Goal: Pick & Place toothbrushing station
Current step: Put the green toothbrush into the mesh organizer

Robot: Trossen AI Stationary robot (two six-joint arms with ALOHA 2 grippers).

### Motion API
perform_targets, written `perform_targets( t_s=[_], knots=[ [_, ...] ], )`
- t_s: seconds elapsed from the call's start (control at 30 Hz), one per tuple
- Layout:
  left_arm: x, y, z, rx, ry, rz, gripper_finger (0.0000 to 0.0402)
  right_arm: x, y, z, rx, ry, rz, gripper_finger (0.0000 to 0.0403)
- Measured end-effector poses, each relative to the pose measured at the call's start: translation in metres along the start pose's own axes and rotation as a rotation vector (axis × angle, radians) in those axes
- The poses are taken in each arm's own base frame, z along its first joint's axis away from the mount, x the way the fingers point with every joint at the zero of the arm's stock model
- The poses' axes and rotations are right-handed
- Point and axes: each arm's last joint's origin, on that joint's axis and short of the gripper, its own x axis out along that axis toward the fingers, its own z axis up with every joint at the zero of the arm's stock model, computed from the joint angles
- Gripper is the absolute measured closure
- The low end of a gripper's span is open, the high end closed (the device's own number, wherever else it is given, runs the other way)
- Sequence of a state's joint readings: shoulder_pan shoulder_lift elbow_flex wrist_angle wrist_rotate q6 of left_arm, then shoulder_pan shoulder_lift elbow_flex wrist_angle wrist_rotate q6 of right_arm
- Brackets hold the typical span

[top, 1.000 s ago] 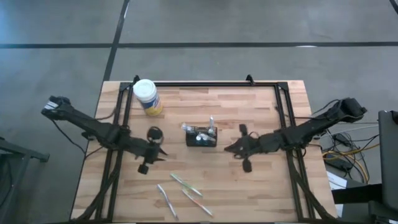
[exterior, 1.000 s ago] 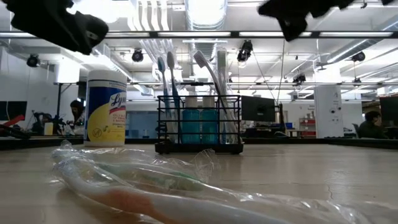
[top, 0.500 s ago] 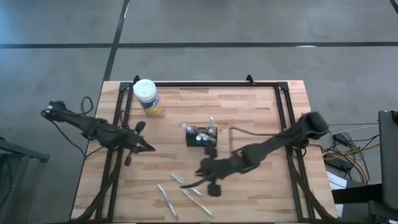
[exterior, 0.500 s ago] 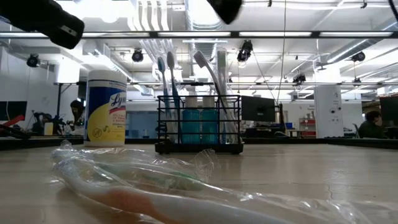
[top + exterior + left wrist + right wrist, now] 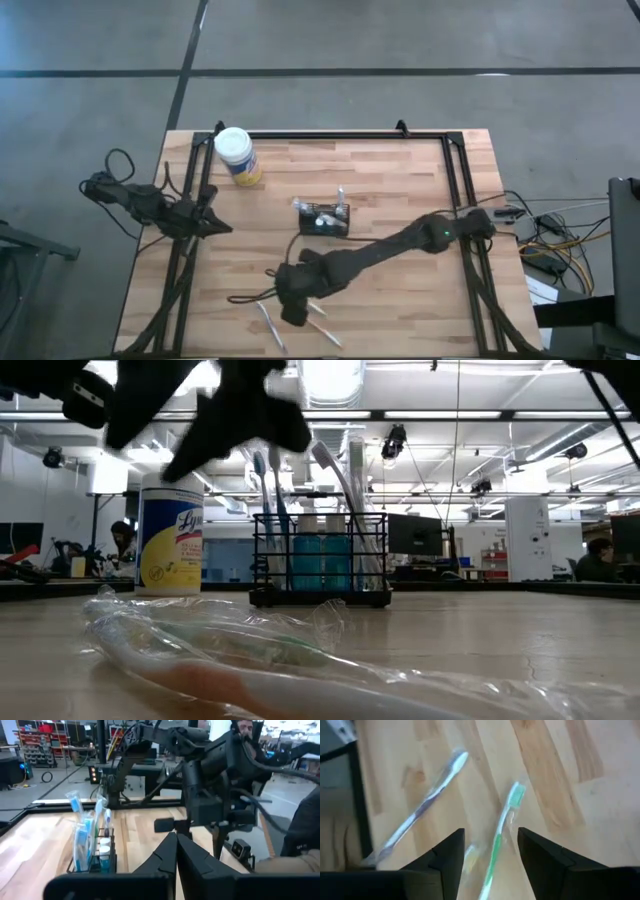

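The toothbrushing station, a black wire caddy (image 5: 322, 218) holding upright toothbrushes, stands on its base mid-table and also shows in the low view (image 5: 320, 560). Near the front edge lie loose toothbrushes in clear wrappers (image 5: 270, 325). My right gripper (image 5: 290, 305) hovers open above them. In its wrist view the fingers (image 5: 490, 845) stand on either side of a green toothbrush (image 5: 501, 832) without touching it, and a blue-white one (image 5: 425, 800) lies beside it. My left gripper (image 5: 218, 225) is shut on nothing at the table's left side (image 5: 176, 851).
A yellow jar with a white lid (image 5: 237, 155) stands at the far left of the table (image 5: 400, 170). A black frame rail (image 5: 330, 134) runs along the far edge and down both sides. One wrapped toothbrush (image 5: 250, 660) lies close to the low camera.
My right gripper has swept from beside the caddy's right toward the near edge and the left, ending over the loose toothbrushes. My left gripper has drawn back toward the table's left edge. The caddy, the jar and the toothbrushes have stayed in place.
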State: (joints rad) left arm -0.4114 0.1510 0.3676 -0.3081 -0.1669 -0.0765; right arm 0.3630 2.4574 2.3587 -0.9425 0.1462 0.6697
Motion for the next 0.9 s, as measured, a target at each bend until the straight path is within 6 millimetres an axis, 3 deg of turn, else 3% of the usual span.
perform_targets(
  t_s=[0.13,0.33,0.63,0.9],
  knots=[
    [-0.002,0.001,0.0,0.002,-0.001,0.008,0.039,0.028,-0.018,-0.002,0.092,0.066,0.074,0.0214],
    [-0.003,0.001,0.002,-0.012,-0.018,0.018,0.039,0.043,-0.039,-0.006,0.148,0.155,0.042,0.0203],
    [-0.003,0.001,0.002,-0.035,-0.019,0.021,0.039,0.045,-0.022,-0.006,0.121,0.06,0.101,0.0202],
    [-0.003,0.001,0.002,-0.049,-0.02,0.024,0.039,0.054,-0.016,-0.015,0.114,-0.019,0.052,0.0202]
  ],
)
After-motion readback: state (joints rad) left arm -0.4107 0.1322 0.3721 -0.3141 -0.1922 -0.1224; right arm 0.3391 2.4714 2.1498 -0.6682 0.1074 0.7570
